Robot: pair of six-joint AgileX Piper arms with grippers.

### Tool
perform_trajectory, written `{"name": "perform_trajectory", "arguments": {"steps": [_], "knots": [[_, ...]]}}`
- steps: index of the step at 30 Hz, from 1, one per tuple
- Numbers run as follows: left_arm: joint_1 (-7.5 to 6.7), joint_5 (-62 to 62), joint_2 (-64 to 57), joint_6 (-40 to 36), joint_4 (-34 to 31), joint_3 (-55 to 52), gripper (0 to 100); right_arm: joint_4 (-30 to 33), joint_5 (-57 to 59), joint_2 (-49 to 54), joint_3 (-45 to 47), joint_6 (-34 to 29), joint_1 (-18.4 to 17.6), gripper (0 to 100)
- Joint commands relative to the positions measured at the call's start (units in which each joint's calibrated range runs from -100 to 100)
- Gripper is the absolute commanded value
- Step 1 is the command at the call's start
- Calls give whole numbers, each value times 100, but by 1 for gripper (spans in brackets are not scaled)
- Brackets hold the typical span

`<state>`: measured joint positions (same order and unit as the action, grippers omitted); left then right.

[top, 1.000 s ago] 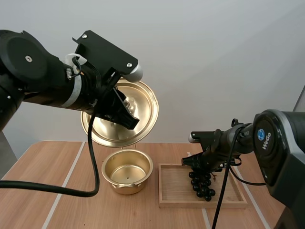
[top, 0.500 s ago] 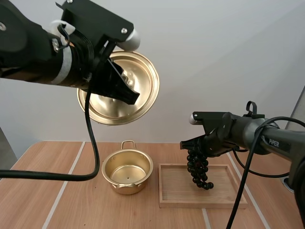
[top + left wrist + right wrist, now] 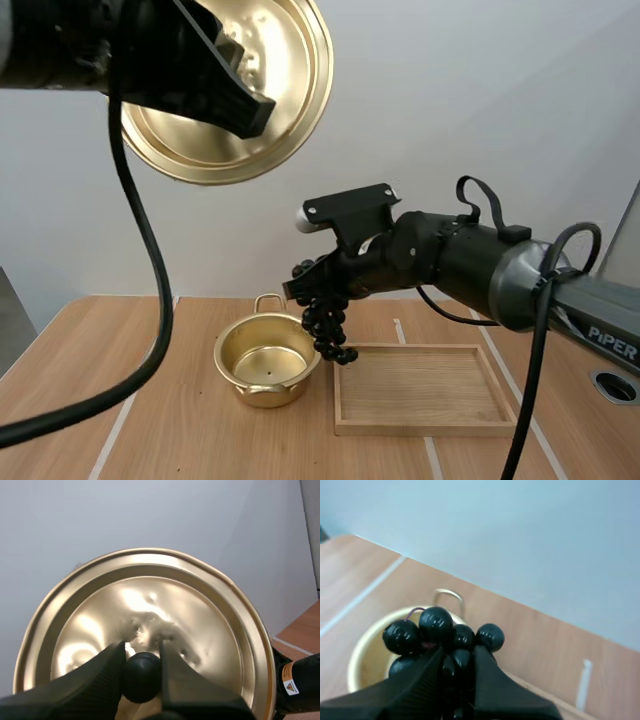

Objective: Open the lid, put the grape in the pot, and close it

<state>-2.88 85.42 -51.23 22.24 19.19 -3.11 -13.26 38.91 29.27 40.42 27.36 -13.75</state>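
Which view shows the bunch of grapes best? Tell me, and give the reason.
The high view: the whole bunch of grapes hangs from the right pincer by the pot's rim. The right wrist view shows just the top grapes between that pincer's fingers, with the pot behind. The left wrist view faces the lid.

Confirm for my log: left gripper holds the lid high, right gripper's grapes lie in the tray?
No: the grapes hang from the right gripper by the pot, clear of the tray, as the high view shows. The left gripper does hold the lid high.
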Motion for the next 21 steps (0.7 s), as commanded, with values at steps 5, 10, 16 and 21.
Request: {"name": "perform_trajectory", "arguments": {"steps": [5, 10, 16, 21], "knots": [[-16, -64, -160, -520, -392, 585, 0, 29, -132, -256, -485, 56, -444, 0], [-16, -64, -160, -611, -392, 747, 0, 29, -319, -732, -685, 56, -564, 0], [-16, 61, -164, -611, -392, 761, 0, -15, -403, -1251, -744, 56, -596, 0], [-16, 322, -164, -611, -403, 761, 0, 8, -570, -1649, -744, 63, -596, 0]]}}
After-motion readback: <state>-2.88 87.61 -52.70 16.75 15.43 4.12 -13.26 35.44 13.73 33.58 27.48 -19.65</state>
